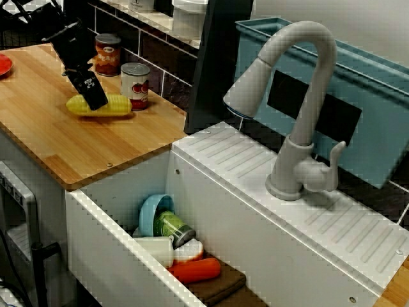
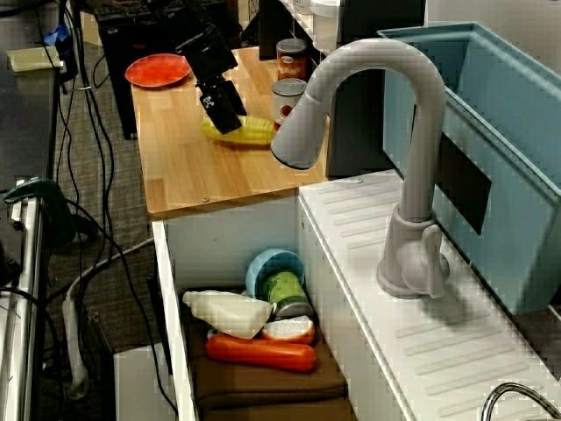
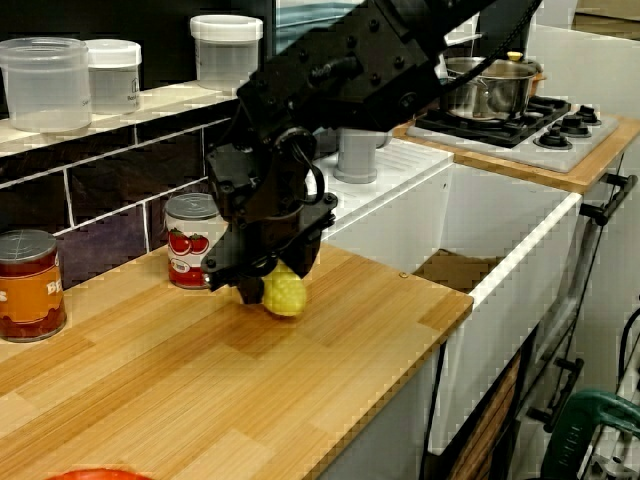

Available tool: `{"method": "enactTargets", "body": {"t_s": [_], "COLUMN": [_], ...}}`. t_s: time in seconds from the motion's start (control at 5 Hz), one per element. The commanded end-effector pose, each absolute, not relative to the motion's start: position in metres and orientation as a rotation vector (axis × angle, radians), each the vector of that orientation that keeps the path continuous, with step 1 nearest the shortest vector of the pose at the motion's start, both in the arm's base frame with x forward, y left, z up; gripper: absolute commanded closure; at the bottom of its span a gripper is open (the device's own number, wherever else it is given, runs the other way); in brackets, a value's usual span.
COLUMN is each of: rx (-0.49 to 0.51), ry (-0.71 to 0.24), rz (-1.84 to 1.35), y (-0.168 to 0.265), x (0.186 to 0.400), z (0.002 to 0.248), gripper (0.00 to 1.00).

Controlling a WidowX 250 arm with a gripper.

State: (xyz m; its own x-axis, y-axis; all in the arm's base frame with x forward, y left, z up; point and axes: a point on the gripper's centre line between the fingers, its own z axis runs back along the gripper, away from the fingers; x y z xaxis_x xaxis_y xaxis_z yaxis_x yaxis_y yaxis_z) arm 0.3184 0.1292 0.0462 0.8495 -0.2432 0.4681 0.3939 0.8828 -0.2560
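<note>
Wooden tabletop (image 1: 77, 147) is seen at the left of the view over the sink, with a red plate (image 1: 3, 64) cut off at its far edge. Just to the right, the black pincer (image 1: 92, 96) is set over a yellow corn cob (image 1: 114, 105), which lies flat on its side on the wood. The cob's middle is covered by the pincer. The longer right part is in plain sight and reaches toward a tomato can (image 1: 135, 85) just beside it, and a second can (image 1: 107, 54) is stood behind.

In the low view along the tabletop, the cob's rounded end is seen under and between the fingers, apparently resting on the wood. Whether the fingers are pressed against the cob or merely set astride it cannot be told.

By judgement, a hold this near the cob's middle is best kept square across it. Any lift is best kept level, so that the right end is not tipped down or swung into the nearby can.

Further right, a white sink (image 1: 115, 236) holding crockery and a grey faucet (image 1: 307, 96) are shown.
</note>
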Motion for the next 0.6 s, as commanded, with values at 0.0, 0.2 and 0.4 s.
{"method": "enactTargets", "body": {"t_s": [0.0,0.2,0.4], "rx": [-0.303,-0.321,-0.321], "ry": [-0.501,-0.504,-0.510], "rz": [-0.392,-0.403,-0.414], "y": [0.128,0.125,0.122], "x": [0.318,0.311,0.304], "z": [0.079,0.086,0.088], "gripper": [1.00,1.00,1.00]}}
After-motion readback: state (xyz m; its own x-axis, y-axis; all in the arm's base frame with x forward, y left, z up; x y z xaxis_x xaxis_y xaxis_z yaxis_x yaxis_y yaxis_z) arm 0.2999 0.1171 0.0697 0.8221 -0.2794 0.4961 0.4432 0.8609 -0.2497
